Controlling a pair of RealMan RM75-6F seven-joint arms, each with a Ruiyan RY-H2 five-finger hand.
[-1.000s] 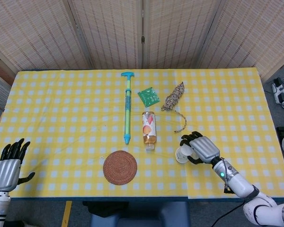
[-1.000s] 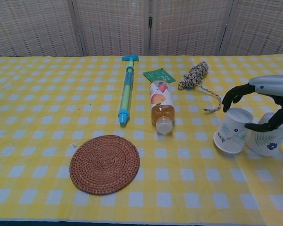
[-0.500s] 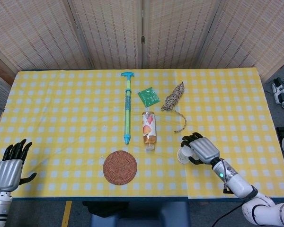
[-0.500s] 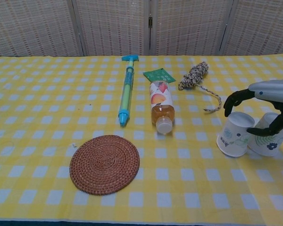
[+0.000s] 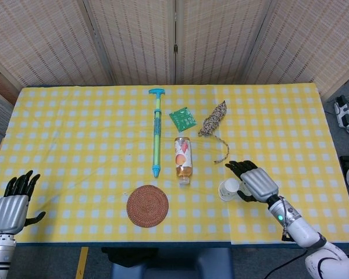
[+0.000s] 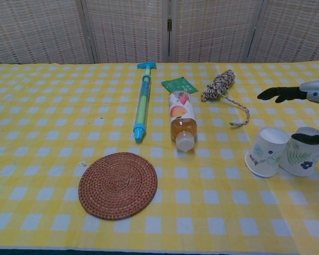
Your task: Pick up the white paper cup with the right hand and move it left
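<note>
step: release | right hand (image 6: 303,114) spread wide over two cups, holding nothing | white paper cup (image 6: 268,151) upside down on the table (image 6: 42,159), touching a second cup (image 6: 303,158) | draw back, avoid nudging the neighbour | left hand (image 5: 10,203) idle, fingers apart

woven screen panels (image 5: 174,40), yellow checked table (image 5: 75,133)
</note>
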